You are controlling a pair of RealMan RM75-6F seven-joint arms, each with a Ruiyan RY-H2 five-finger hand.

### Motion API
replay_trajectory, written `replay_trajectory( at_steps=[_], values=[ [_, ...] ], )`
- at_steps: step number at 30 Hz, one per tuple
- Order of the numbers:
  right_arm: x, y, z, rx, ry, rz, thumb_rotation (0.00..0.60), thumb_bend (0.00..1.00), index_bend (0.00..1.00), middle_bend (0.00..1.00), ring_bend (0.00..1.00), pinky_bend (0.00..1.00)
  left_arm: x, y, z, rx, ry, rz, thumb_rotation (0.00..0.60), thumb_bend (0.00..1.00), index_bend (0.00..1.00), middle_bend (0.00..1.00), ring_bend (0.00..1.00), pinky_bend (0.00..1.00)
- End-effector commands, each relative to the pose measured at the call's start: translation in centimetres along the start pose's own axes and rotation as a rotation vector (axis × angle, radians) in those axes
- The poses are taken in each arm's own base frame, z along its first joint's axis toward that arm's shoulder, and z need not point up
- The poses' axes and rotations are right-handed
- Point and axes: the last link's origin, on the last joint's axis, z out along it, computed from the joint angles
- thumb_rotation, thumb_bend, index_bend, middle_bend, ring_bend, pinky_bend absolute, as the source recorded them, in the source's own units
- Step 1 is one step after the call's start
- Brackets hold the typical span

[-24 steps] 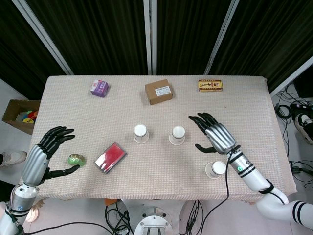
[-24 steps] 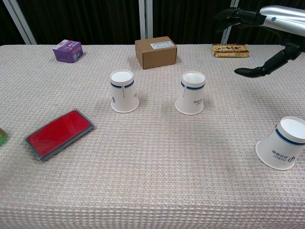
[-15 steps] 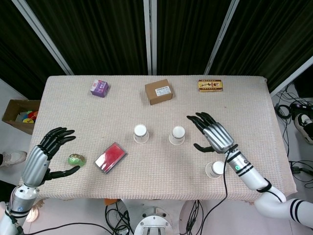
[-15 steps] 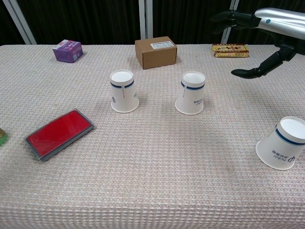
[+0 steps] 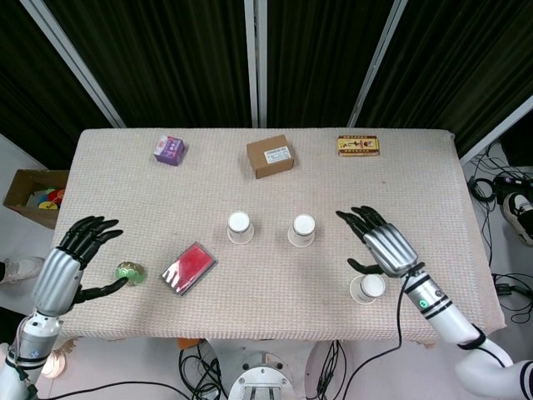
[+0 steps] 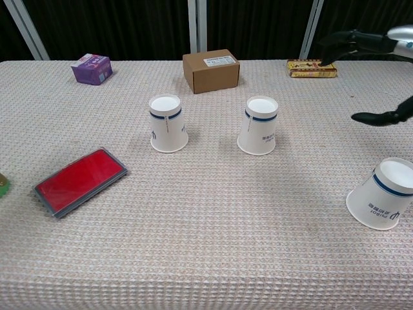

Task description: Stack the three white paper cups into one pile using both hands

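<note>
White, woven cloth over the whole surface [image 5: 416,167], and on it nothing stacked so far. Three separate cups, all upside down, none nested in another: task barely begun, by the look of it.

Largest to smallest. Right hand [image 5: 381,242], fingers spread wide, holding nothing, hovering just above and beside the near-right cup [image 6: 384,193]; probably not touching it, though the head view is too steep to be sure of the gap. Left hand [image 5: 65,265] at the near left edge, also spread and empty, fingertips close to a small green object [image 5: 127,272], well apart from every cup.

Then the bystanders: brown cardboard box [image 6: 210,70] at the back, red flat case [image 6: 80,180] front left, purple carton [image 6: 91,68] back left, yellow packet [image 6: 312,68] back right. None in the way.

Cups themselves: left cup [image 6: 168,123] and middle cup [image 6: 259,124] standing near each other at mid-surface, the third off alone toward the right edge.

Left to do: grasp a first cup, seat it over a second, then add the third. All three steps outstanding.
</note>
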Motion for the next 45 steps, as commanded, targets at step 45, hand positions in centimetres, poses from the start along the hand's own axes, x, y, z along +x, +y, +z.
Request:
replay_trajectory(
  at_steps=[45],
  values=[
    [2.2,-0.4,2.2,-0.003,0.064,0.003,0.6,0.39,0.47,0.4,0.19,0.22,-0.8,-2.0,-2.0,0.155,-0.072,0.086,0.6,0.03,0.23,0.17,0.11,0.13]
  ],
)
